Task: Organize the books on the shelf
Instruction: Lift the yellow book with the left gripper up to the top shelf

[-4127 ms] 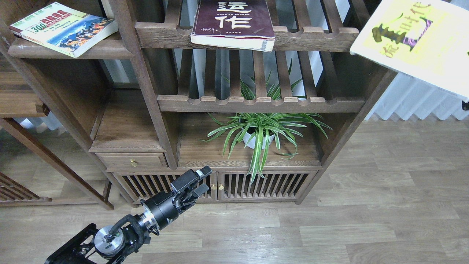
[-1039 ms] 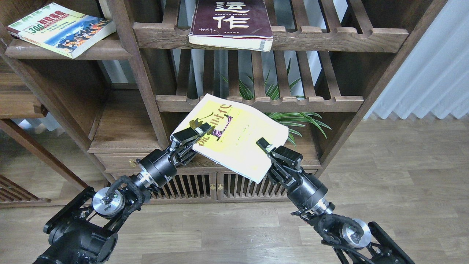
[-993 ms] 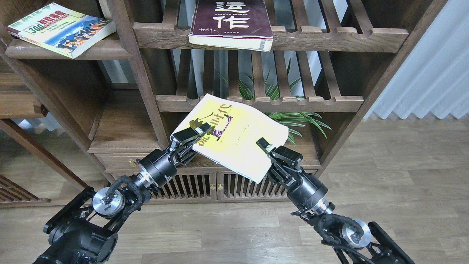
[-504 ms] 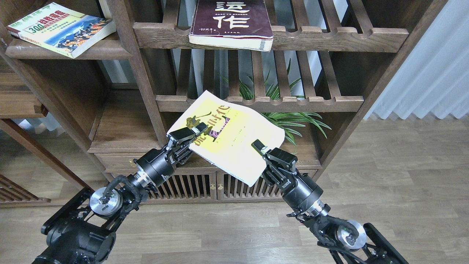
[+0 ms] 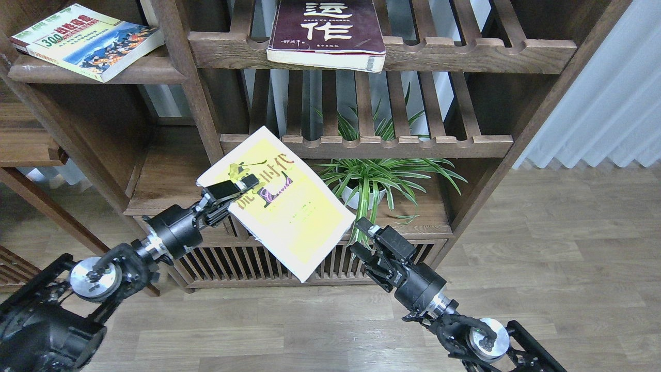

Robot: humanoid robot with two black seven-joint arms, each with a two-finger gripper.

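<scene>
**Yellow-green book held at one edge, free of the right gripper**

The bookcase (image 5: 206,124) fills the upper part of the view. Its solid flat shelf (image 5: 103,72) at upper left carries the cream book (image 5: 88,41) marked "300", lying at an angle with one corner hanging past the front edge. To the right, the maroon book (image 5: 325,31) lies flat on a slatted shelf (image 5: 439,49) with its near end jutting over the rail. A potted plant (image 5: 369,183) stands in the lower compartment.

The yellow-green book (image 5: 279,206) is in the air in front of the lower shelves, tilted, its near corner dipping toward the cabinet doors. The left gripper (image 5: 230,191) pinches it at the upper left edge, one finger lying across the cover. The right gripper (image 5: 364,240) sits just beside the book's right edge with its fingers spread and nothing between them.

As a judgement: this is a thin paperback, light but floppy, and held at one edge it will probably sag and may swing or slip on its smooth cover. A hold near the spine, where it is stiffest, would carry it best; the far free corner is the weakest place to take it. Sliding it onto the solid shelf beside the cream book calls for keeping it level so that the drooping edge clears the front edge of the board.
</scene>
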